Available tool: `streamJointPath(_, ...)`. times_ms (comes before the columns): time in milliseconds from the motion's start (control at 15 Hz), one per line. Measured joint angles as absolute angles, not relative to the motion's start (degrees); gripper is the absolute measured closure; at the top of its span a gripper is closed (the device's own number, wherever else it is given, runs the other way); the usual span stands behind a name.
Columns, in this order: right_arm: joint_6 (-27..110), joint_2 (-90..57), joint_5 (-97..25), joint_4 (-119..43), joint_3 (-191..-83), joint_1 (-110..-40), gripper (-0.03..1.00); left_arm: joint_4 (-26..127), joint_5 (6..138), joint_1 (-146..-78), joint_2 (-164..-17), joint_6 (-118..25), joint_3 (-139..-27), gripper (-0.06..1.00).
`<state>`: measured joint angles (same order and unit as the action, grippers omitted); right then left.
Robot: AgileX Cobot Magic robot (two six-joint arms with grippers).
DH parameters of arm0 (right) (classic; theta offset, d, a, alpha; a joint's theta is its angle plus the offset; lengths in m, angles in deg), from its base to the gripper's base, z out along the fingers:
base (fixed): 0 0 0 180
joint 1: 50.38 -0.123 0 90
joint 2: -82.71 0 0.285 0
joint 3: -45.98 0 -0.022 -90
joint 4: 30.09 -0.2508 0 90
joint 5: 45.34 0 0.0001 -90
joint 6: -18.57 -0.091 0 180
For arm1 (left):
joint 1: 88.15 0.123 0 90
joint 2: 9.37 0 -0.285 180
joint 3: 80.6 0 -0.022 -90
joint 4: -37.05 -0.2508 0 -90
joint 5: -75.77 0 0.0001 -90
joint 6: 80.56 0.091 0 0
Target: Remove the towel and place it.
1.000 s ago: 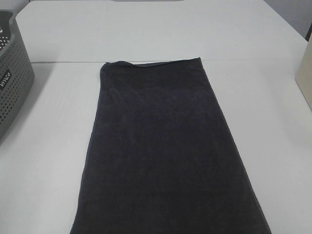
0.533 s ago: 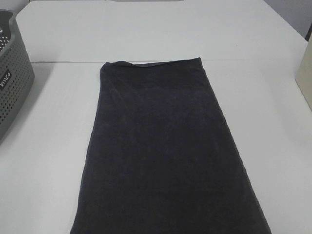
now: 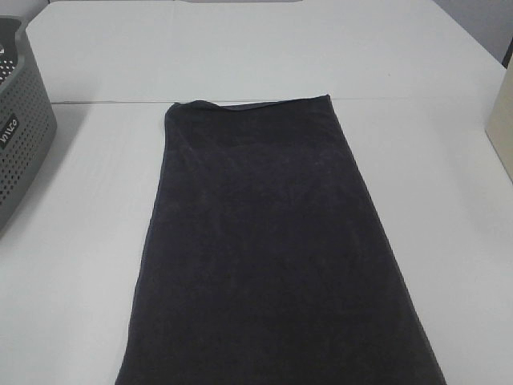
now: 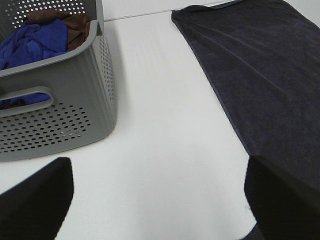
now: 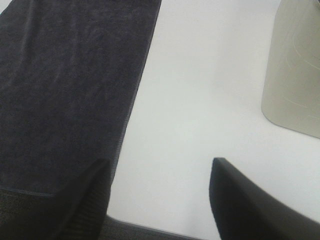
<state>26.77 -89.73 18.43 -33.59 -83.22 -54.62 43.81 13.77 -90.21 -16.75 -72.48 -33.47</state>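
Fingers apart and empty on both sides, left gripper [image 4: 155, 195] over bare white surface [image 3: 72, 241] between grey basket [image 3: 20, 136] and towel [image 3: 268, 249], right gripper [image 5: 160, 195] just right of towel, towel flat mid-surface, beige container [image 5: 295, 70] far right.

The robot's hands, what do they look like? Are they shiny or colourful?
Only the fingertips show, in the two wrist views. The left gripper has two plain matte black fingers, broad and wedge-shaped. The right gripper has two black fingers too, flat and angular, with a faintly ribbed surface on one. No shine, no colours, and no cables or markings are visible.
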Motion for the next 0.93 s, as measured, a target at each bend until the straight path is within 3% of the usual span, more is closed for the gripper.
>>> streamJointPath(933, 26.8, -89.7, 18.4, -34.6, -83.2, -54.6, 0.39, 43.8, 13.8, -90.2, -16.8, -72.5, -33.4, 0.07)
